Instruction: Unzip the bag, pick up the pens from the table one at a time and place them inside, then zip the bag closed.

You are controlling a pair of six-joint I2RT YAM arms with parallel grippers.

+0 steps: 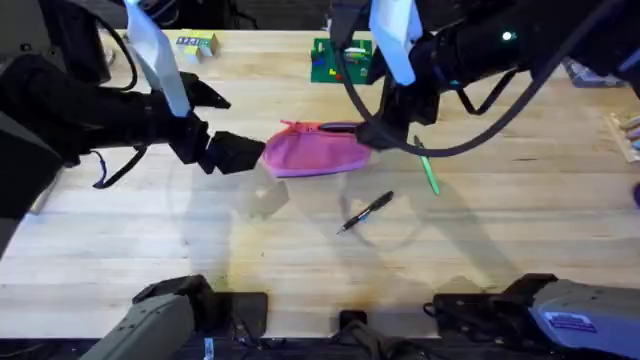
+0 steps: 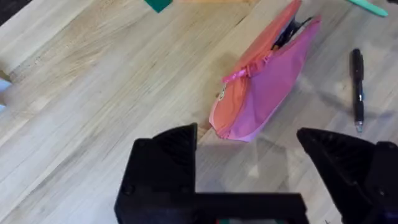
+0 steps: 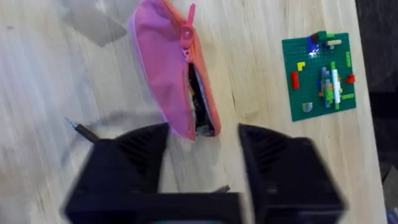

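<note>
My left gripper and right gripper both hang spread and empty at either end of the bag, which lies mid-table, partly unzipped. If I shove the soft pouch, its mouth could fold shut; the green pen and black pen lie just beside, still out.

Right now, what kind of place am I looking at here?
Probably a robotics lab workbench. Two robot arms work over a butcher-block table, and the items look like test props: a pink pencil pouch, two loose pens, and a green board of small building bricks.
</note>
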